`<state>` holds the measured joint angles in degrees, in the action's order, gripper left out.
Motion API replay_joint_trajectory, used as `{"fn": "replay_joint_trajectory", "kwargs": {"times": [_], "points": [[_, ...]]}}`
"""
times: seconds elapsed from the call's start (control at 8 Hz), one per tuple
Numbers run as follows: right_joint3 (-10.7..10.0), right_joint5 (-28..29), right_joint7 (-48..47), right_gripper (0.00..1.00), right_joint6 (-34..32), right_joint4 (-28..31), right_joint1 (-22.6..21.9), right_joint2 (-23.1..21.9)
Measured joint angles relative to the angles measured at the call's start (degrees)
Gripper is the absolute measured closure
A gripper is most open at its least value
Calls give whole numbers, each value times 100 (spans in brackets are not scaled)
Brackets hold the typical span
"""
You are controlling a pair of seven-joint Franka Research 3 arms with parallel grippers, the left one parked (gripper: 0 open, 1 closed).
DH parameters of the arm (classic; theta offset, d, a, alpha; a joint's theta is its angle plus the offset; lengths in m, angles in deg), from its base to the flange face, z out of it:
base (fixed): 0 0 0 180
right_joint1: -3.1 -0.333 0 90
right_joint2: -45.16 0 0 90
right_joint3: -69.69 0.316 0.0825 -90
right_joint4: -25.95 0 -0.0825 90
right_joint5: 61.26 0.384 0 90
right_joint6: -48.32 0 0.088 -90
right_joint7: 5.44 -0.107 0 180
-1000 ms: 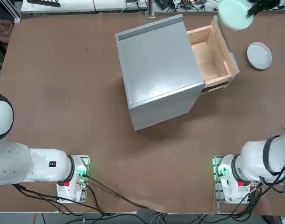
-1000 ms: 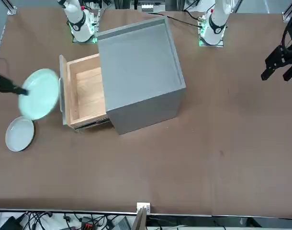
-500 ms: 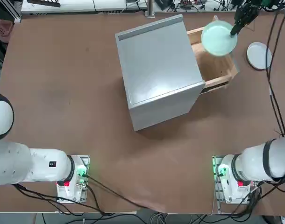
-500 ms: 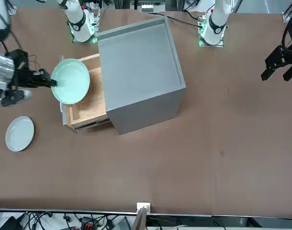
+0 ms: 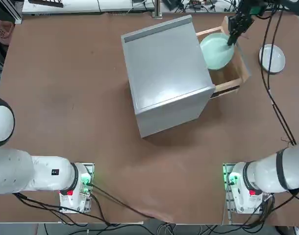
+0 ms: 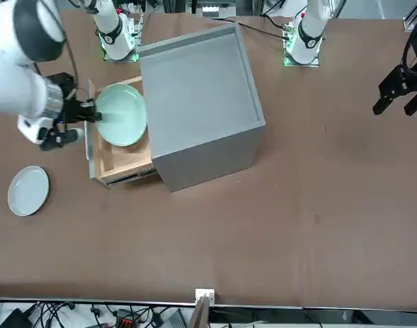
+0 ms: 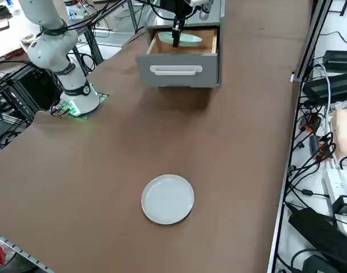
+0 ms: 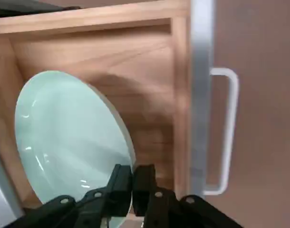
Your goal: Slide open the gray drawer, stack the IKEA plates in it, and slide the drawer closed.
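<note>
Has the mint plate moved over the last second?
Yes. In the top view the mint plate, held by the right gripper, went from beyond the gray drawer's open tray to over it.

My claw (image 5: 231, 37) holds one plate (image 5: 216, 50) by its rim over the pulled-out tray (image 5: 236, 73), which juts from the drawer cabinet (image 5: 164, 73) toward the worktop's (image 5: 66, 98) right edge. The other plate (image 5: 272, 58) lies on the worktop beyond the tray, near that edge.

— What is seen at upper right?
— The mint plate (image 5: 216, 50) is held by its rim in the right gripper (image 5: 232, 40) over the pulled-out wooden tray (image 5: 240, 62) of the gray drawer (image 5: 163, 73).
— And the gray-white plate (image 5: 272, 58)?
— It is left on the table (image 5: 66, 98), well right of the tray.
</note>
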<state>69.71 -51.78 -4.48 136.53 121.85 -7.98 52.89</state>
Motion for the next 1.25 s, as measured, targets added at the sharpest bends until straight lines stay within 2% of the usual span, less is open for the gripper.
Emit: {"fn": "replay_joint_trajectory", "kwargs": {"times": [0.12,0.25,0.62,0.75,0.88,1.12,1.25], "points": [[0,-13,-118,96,63,33,-124,34],[-2,-18,-130,82,119,43,-150,82],[-136,-34,-118,24,220,-75,-81,92],[-205,-72,3,2,223,-227,100,85],[-249,-173,337,0,223,-377,459,77],[-312,-321,1014,1,303,-459,1521,124],[-325,-349,1093,3,576,-455,1964,261]]}}
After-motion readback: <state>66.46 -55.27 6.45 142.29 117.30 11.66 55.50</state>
